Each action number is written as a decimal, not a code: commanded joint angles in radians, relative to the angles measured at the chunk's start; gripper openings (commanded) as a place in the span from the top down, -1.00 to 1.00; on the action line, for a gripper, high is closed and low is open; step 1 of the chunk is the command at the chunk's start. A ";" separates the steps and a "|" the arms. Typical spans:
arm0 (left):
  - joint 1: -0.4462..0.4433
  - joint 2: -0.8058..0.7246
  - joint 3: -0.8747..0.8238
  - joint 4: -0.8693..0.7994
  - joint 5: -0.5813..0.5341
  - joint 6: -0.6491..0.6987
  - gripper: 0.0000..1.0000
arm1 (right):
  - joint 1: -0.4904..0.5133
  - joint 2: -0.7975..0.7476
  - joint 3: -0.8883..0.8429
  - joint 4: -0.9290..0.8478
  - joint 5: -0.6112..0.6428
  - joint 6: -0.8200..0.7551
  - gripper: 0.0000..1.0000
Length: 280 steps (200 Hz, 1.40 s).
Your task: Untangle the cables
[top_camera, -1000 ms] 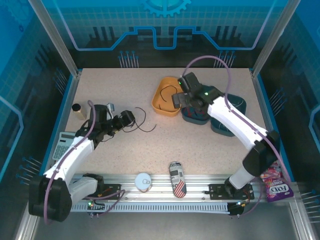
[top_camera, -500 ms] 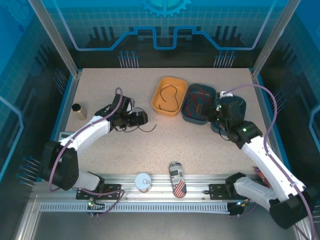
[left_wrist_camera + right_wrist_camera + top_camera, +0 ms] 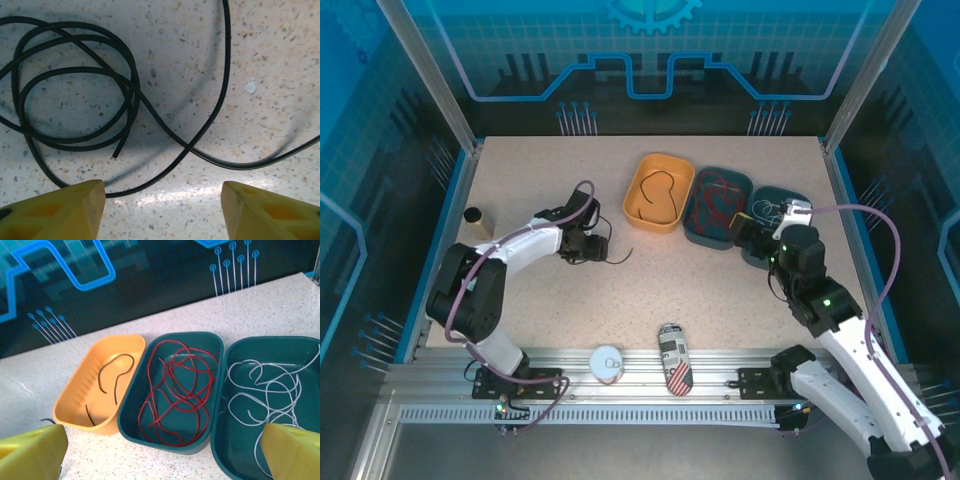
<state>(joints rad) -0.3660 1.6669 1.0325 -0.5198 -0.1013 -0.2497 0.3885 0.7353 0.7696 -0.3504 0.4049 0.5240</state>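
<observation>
Top view: red cables [image 3: 718, 203], white cables [image 3: 767, 208] and two black cables [image 3: 658, 190] sorted into tubs [image 3: 632, 215]; another black cable [image 3: 618, 260] lies on the worktop [image 3: 720, 290] by the left fingers [image 3: 592, 244]. Left wrist: it loops over itself, fingers parted, holding nothing. Right wrist: right fingers [image 3: 758, 232] wide, empty; sorting judged nearly complete.

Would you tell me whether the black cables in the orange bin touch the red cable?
Apart. The right wrist view shows the black cables inside the orange bin, the red cable inside the neighbouring teal bin, walls between.
</observation>
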 commanded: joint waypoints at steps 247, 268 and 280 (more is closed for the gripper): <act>-0.168 -0.286 0.144 -0.029 0.136 -0.182 1.00 | 0.033 0.299 0.116 -0.171 0.083 0.070 -0.99; -0.169 -0.341 0.184 -0.050 0.130 -0.174 1.00 | 0.036 0.280 0.115 -0.158 0.047 0.060 -0.99; -0.167 -0.363 0.201 -0.050 0.134 -0.174 1.00 | 0.040 0.266 0.085 -0.141 0.012 0.047 -0.99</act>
<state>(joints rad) -0.5293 1.3544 1.1778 -0.5385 0.0093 -0.4133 0.4110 1.0382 0.8902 -0.5278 0.4797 0.5941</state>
